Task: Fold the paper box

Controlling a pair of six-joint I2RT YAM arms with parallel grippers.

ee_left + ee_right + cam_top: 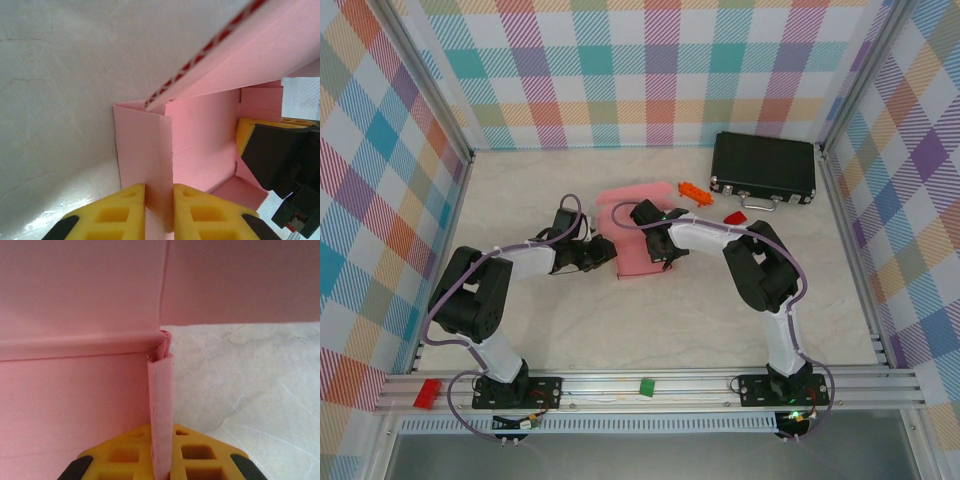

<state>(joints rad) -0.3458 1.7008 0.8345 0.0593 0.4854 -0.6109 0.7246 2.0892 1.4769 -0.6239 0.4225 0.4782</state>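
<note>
At table centre: the paper box is seen part-folded, pink, with its walls raised and its top open, between the two grippers.
left gripper: set at the box's 9 o'clock side; in the left wrist view its yellow fingers are pressed together on an upright pink wall panel.
right gripper: set at the box's 3 o'clock side; in the right wrist view it is clamped on a narrow folded strip of the pink card.
inside the box: in the left wrist view a yellow and black finger of the right gripper is seen against the box's inner wall.
black case: at 2 o'clock near the far right corner, lid shut, handle toward the arms; its contents cannot be told.
markings: a row of red dashes runs along one flap edge; no letters can be read.
loose pieces: an orange piece lies at 1 o'clock from the box, and a red piece at 2 o'clock, short of the case.
front rail: a red block at 7 o'clock and a green block at 6 o'clock.
</note>
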